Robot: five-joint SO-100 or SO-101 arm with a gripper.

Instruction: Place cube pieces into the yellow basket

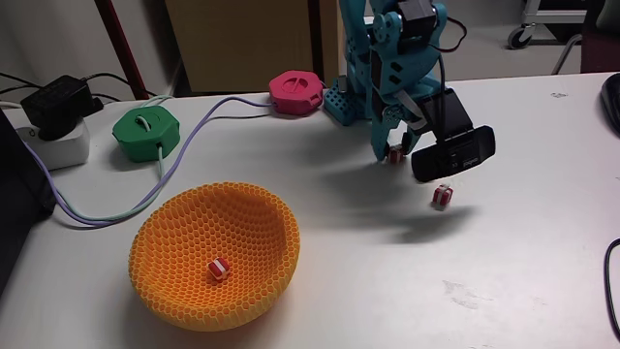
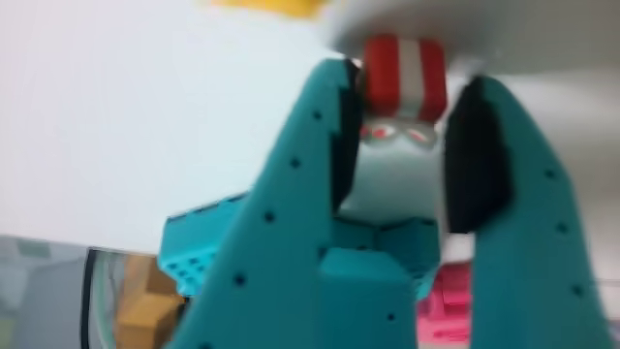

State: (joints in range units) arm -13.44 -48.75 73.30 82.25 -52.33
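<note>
**Closing on the second cube**

The cube (image 2: 404, 76) I am after sits between my fingertips in the wrist view, red and white stripes upright, resting on the table (image 1: 504, 271). My pincer (image 1: 394, 152) is spread around it: the dark pads stand on either side with a sliver of gap on each, so I am not pinching it yet. In the fixed view the same cube shows as a small red speck at my fingertips, close to my base.

Another striped cube (image 1: 442, 195) lies on the table a little to the right of and nearer than my pincer, below the wrist camera (image 1: 453, 152). A third (image 1: 219, 269) already rests on the floor of the basket (image 1: 165, 242), which stands well to the left, near the front of the table.

I judge this the grasp step for one cube, with one delivered and one waiting. Next I must press the fingers together squarely on the striped faces, lift clear, and swing left over the basket's rim before letting go. A green puck (image 1: 145, 129) and a pink puck (image 1: 296, 91) lie behind that path.
</note>
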